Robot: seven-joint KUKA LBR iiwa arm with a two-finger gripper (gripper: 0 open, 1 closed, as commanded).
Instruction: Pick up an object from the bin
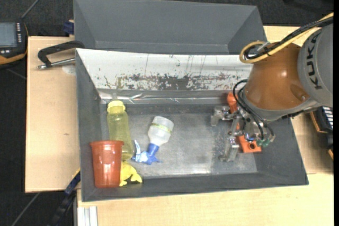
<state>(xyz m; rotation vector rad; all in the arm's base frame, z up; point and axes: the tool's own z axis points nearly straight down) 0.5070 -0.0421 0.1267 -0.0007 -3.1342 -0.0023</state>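
The arm (312,77) comes in from the right edge of the frame, with an orange cover (275,87) round its wrist and cables (265,49) looping over the top of it. Its gripper (224,135) hangs low in the right part of the grey bin (90,114), close to the right wall. The jaws stand wide apart: one of the fingers (218,114) lies toward the upper side of the frame and the other toward the lower side, and between them the bare floor (185,140) of the bin shows, so they hold nothing. Everything that could be picked up lies in the left half of the bin, well apart from the gripper. A yellow bottle (118,127) lies along the left wall with its cap toward the top of the frame. A red cup (107,162) stands in the lower left corner, touching the bottom end of that bottle. A yellow lump (131,174) lies just beside the cup on its right; what kind of thing it is cannot be told. Nearest to the gripper, left of the bin's middle, is a white bottle (160,131) lying tilted, with a blue piece (145,155) at its lower end that reaches toward the cup.
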